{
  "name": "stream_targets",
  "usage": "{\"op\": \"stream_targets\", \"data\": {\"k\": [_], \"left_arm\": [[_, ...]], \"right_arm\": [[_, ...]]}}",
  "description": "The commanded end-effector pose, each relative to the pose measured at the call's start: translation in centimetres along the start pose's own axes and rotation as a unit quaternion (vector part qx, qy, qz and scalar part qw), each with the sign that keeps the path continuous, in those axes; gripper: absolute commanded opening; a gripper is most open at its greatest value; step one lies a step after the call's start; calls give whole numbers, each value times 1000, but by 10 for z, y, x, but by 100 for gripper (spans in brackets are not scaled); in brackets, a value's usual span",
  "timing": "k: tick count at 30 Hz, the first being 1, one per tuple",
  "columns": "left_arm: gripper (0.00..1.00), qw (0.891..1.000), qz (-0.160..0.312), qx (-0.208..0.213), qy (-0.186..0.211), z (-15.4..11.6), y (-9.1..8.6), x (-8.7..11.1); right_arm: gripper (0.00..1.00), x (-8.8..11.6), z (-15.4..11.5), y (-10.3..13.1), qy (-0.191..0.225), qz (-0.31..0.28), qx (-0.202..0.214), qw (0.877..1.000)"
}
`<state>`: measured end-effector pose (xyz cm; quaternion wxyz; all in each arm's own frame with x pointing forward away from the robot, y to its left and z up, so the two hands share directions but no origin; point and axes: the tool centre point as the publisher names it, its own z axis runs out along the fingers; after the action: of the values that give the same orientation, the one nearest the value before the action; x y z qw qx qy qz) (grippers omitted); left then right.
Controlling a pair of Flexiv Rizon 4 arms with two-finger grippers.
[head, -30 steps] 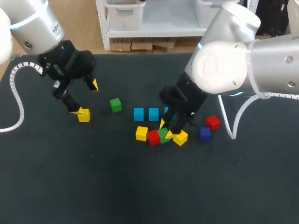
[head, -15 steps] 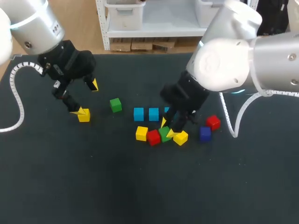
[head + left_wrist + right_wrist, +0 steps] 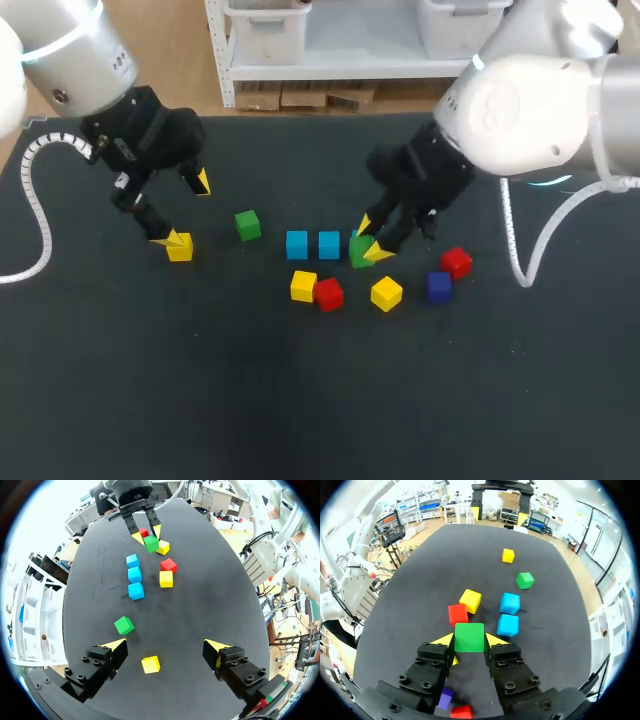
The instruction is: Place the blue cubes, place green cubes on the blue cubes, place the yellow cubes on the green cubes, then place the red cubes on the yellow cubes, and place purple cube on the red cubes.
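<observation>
The right pincer [image 3: 469, 641] pinches a green cube [image 3: 469, 637]. One yellow tip presses on each of two opposite faces, and the fingers stand only as far apart as the cube is wide. In the head view this held cube is at the right end of the row of blue cubes [image 3: 329, 244] and covers most of the row's third cube. Whether it rests on that cube or hangs above it I cannot tell.

The left pincer [image 3: 165, 645] is spread wide, well to the left of the blue row, and grips nothing. A yellow cube [image 3: 150, 664] lies on the bench [image 3: 250, 400] between its fingers, and in the left wrist view it touches neither tip. A second green cube [image 3: 247, 225] lies between that pincer and the blue row.

On the near side of the row lie a second yellow cube [image 3: 303, 286], a red cube [image 3: 328, 293] just beside it, and a third yellow cube [image 3: 386, 293] a little further right. Past the row's right end are a purple cube [image 3: 439, 286] and a second red cube [image 3: 457, 262], close together.
</observation>
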<state>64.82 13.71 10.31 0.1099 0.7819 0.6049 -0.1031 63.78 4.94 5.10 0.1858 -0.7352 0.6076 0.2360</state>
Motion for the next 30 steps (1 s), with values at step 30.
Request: {"op": "stream_targets", "data": {"k": [30], "left_arm": [[100,1000,1,1,-1,0,1,1]], "right_arm": [[0,-4,8,-43,25,63,57,996]]}}
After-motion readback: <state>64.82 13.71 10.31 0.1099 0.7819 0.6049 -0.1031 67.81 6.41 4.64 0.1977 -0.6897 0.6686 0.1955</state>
